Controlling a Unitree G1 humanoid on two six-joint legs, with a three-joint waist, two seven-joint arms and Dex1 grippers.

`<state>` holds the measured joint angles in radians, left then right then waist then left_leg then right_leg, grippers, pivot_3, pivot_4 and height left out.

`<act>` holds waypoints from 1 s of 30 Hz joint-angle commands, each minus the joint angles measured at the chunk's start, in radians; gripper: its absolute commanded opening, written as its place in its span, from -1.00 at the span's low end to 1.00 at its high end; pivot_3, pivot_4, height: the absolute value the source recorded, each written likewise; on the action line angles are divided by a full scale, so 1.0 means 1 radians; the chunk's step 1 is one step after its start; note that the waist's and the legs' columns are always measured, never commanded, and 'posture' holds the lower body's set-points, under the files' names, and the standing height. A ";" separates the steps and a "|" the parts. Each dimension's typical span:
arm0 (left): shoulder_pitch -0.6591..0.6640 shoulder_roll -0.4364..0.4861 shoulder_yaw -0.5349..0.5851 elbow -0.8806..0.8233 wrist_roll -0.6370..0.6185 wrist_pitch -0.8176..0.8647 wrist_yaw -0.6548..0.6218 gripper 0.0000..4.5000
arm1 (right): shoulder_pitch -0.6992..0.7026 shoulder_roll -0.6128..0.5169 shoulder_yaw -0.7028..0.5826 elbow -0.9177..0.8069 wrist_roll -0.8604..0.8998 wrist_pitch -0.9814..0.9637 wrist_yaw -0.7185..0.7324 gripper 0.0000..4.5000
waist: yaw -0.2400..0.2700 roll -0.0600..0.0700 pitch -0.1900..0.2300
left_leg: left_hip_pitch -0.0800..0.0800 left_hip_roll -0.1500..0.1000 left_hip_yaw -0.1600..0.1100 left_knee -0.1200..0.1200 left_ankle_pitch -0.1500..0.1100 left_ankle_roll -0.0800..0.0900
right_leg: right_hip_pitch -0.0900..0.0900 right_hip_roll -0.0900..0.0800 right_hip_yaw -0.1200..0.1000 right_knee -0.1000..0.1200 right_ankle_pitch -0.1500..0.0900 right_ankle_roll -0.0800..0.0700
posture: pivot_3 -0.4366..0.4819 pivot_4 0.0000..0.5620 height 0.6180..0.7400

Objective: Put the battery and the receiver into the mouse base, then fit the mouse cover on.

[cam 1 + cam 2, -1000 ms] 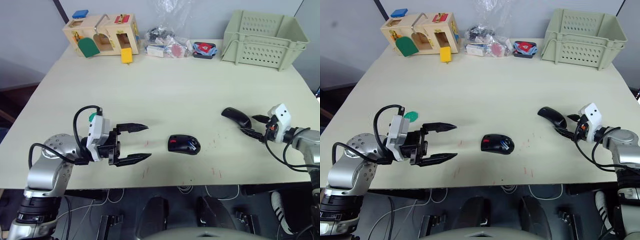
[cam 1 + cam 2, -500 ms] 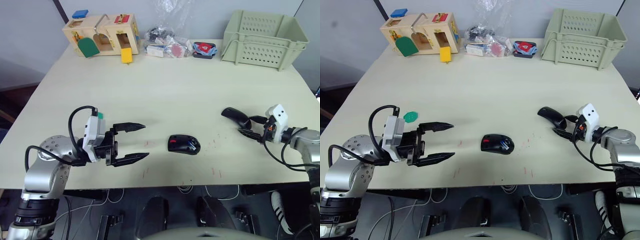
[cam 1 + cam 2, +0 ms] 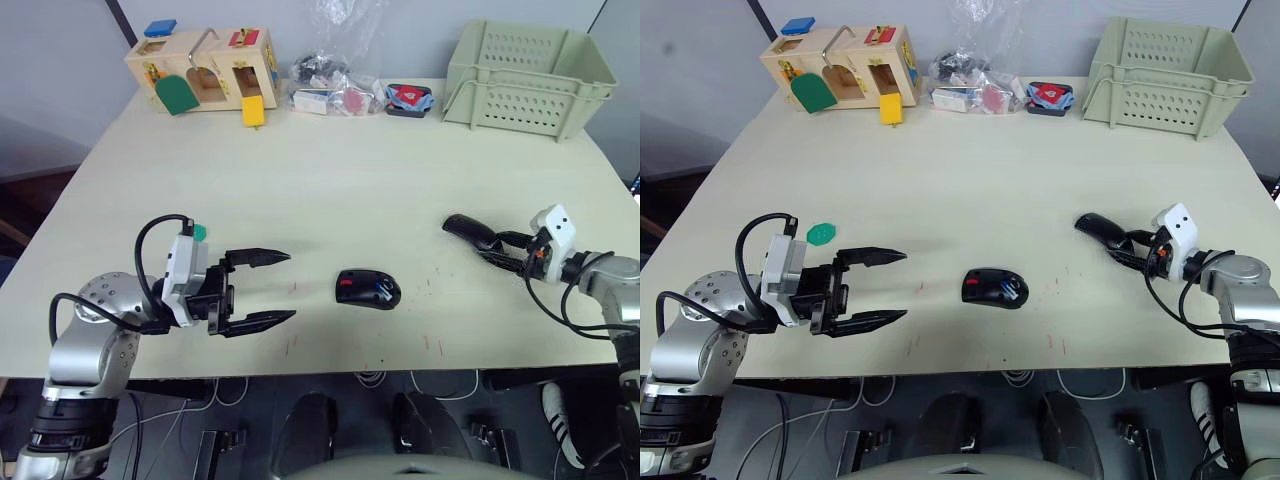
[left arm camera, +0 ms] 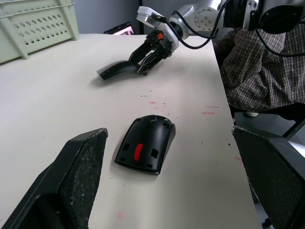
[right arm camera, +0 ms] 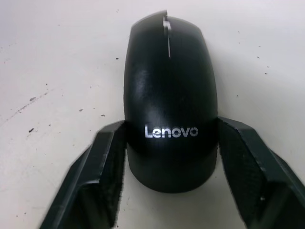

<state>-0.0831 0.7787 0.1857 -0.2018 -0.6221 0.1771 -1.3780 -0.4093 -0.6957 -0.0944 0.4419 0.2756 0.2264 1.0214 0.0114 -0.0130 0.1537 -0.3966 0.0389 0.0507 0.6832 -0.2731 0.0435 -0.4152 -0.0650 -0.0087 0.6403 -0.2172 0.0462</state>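
Pale cream worktop (image 3: 330, 170) carries everything. Along its far edge, well clear of the work: a light green perforated plastic basket (image 3: 528, 78), a wooden latch-and-lock toy box with coloured flaps (image 3: 203, 68), a clear plastic bag of small parts (image 3: 330, 75).

Left gripper (image 3: 262, 289) hovers well above the worktop on the left side, fingers spread wide, holding nothing. It points at the black oval mouse base with the red patch (image 3: 367, 288), which lies near the front edge, about centre, apart from both grippers. Looks like a standby pose, ready to steady the base.

Glossy black curved mouse cover (image 3: 1102, 229) lies on the worktop to the right of the base, well apart from it. Right gripper (image 5: 169, 143) has its fingers either side of the cover's rear end, close against its flanks but not clearly clamped. Cover reads as resting on the worktop, not lifted. Judgement: this is the pick-up of the cover, fingers closing on its sides.

Can't tell if the battery sits in the base. Flat green piece (image 3: 820, 233) lies near the left arm.
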 commanded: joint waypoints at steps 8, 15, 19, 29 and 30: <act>-0.007 0.002 0.011 0.007 -0.010 -0.026 -0.012 1.00 | 0.014 -0.026 -0.017 -0.102 0.009 -0.016 0.014 0.02 | 0.000 0.001 0.001 | 0.000 0.000 0.000 0.000 0.000 0.000 | 0.000 0.000 0.000 0.000 0.000 0.000 | -0.05 -0.47 1.00; -0.004 0.006 0.014 0.020 -0.005 -0.036 -0.026 1.00 | 0.063 -0.072 0.006 -0.349 0.044 0.070 0.067 0.02 | 0.001 0.003 0.002 | 0.000 0.000 0.000 0.000 0.000 0.000 | -0.001 0.000 0.000 0.000 0.000 0.000 | -0.05 -0.47 1.00; -0.006 0.010 0.012 0.040 0.004 -0.049 -0.043 1.00 | 0.084 -0.095 0.046 -0.530 0.071 0.152 0.086 0.02 | -0.001 0.003 0.003 | -0.001 0.000 -0.001 0.000 0.000 0.000 | -0.001 0.000 0.000 0.000 0.000 0.000 | -0.05 -0.47 1.00; -0.025 0.020 0.006 0.077 0.015 -0.069 -0.081 1.00 | -0.035 -0.102 0.248 -0.811 0.040 0.383 0.049 0.02 | 0.000 0.003 0.004 | -0.002 0.001 0.000 0.000 0.000 0.000 | -0.004 0.000 0.000 0.000 0.000 0.000 | -0.05 -0.47 1.00; -0.026 0.022 0.007 0.080 0.016 -0.070 -0.084 1.00 | -0.051 -0.096 0.261 -0.824 0.046 0.399 0.049 0.02 | 0.000 0.003 0.004 | -0.003 0.001 0.000 0.000 0.000 0.000 | -0.004 0.000 0.000 0.000 0.000 0.000 | -0.05 -0.47 1.00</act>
<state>-0.1039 0.7856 0.1842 -0.1143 -0.6065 0.1208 -1.4515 -0.4413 -0.7857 0.1683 -0.3403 0.3208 0.6070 1.0781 0.0116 -0.0103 0.1581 -0.3997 0.0395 0.0503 0.6829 -0.2731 0.0434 -0.4196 -0.0652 -0.0088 0.6404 -0.2173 0.0460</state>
